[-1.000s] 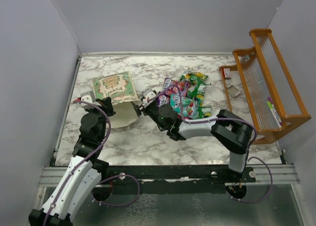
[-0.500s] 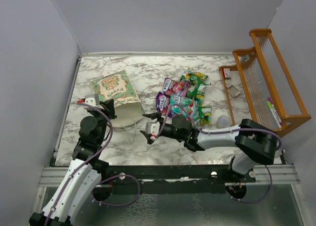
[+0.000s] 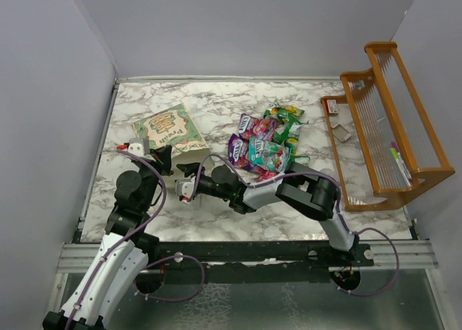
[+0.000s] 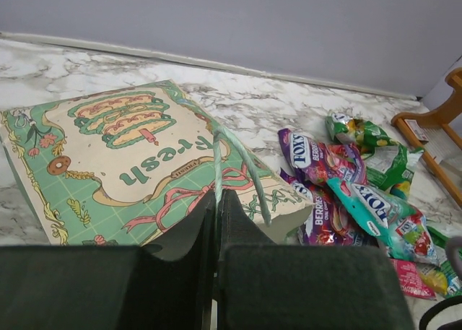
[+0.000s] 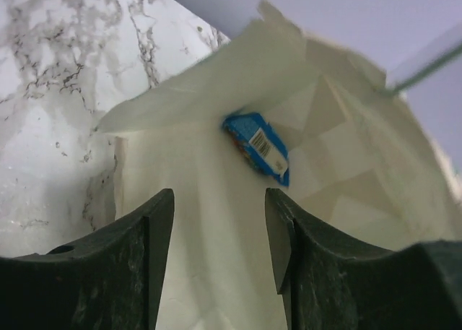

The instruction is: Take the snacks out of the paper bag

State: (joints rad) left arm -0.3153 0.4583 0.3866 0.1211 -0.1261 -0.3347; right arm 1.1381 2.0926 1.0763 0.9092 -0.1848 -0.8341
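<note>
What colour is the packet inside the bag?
Blue packet, with a white barcode patch, inside the bag; clearest in the right wrist view.

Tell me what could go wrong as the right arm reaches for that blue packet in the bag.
The blue packet lies deep in the paper bag, beyond the open right jaws; they may pinch the cream lining with it and drag the bag. The left jaws seem to hold only the thin handle, which might slip or tear, letting the mouth collapse.
</note>
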